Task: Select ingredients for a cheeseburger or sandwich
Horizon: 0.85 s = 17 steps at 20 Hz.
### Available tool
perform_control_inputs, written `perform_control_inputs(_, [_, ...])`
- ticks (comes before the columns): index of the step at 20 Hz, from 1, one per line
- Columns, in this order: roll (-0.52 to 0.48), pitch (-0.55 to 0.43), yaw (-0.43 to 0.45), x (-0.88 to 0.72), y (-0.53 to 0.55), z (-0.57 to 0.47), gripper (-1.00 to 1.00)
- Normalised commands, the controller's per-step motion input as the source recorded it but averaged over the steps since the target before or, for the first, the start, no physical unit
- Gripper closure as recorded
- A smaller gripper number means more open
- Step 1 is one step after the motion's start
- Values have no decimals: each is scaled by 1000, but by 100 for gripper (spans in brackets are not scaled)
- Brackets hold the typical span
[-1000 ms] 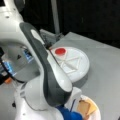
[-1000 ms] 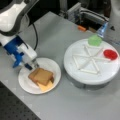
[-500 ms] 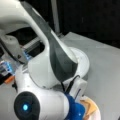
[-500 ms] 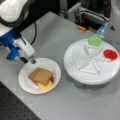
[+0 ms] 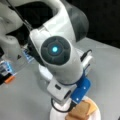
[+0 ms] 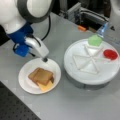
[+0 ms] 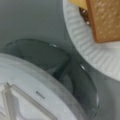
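Hovering just above the far rim of the small white plate (image 6: 26,82) in a front view, the end effector (image 6: 44,59) carries nothing, though whether its jaws stand apart or together cannot be told. The sandwich (image 6: 42,78) lies stacked on that plate, toast square (image 6: 43,75) uppermost, cheese square (image 6: 46,87) poking out beneath. These pieces look light, stiff and thin, best pinched across opposite edges.

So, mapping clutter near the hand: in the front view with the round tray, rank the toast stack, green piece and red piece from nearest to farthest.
From the hand:
1. Toast stack, just below it on the plate.
2. Green piece, tray's top.
3. Red piece, tray's right edge.
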Motion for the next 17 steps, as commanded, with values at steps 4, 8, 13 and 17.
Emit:
perform_control_inputs(4, [-500, -231, -153, -950, 451, 12, -100])
perform_control_inputs(8, [-410, -209, -63, -751, 352, -48, -100])
perform_control_inputs(13, [-381, -171, 17, -414, 358, -54, -100])
perform_control_inputs(17, [-265, -117, 51, -230, 396, -95, -100])
